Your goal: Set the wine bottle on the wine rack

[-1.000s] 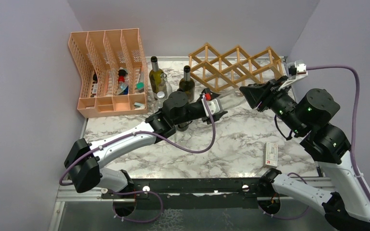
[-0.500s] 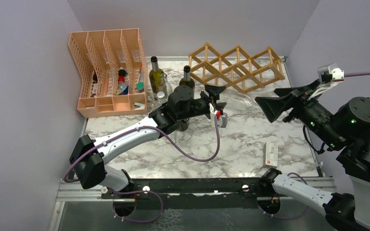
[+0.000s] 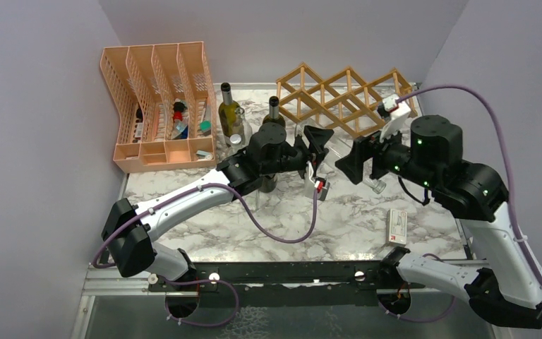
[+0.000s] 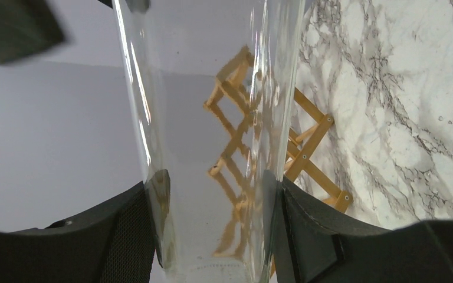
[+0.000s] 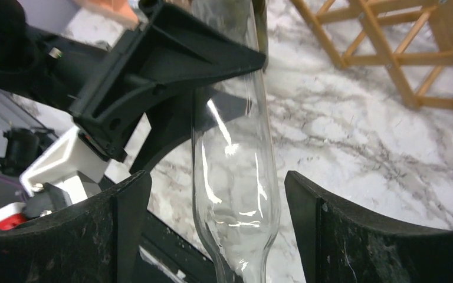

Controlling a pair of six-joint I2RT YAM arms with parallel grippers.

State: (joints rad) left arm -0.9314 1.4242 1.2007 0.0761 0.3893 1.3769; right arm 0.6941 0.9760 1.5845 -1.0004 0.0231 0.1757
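Though the file tray point(image 3: 130, 106) at the upper left of the top view and the dark bottles point(image 3: 229, 109) beside it play no part, I note them and move on. Near the middle, my left claw point(image 4: 212, 188) stays pressed onto the clear body of the wine bottle point(image 5: 236, 194), glass tight between both pads, holding it off the table point(image 3: 353, 219) with its neck pointing right. What changes is my right claw point(image 5: 217, 177): a second ago it is nipped near the bottle's far end, then it lets go, swings out to the right edge, and now it is back, spread wide and straddling the shoulder with a gap on each side, touching nothing. I judge this a change of grip, with the whole weight on my left claw until the right one closes. The wine rack point(image 3: 356, 106), at the upper right of centre, holds no bottle yet; the wine bottle hangs just in front of it. A small box point(image 3: 397, 227) lies at the lower right.
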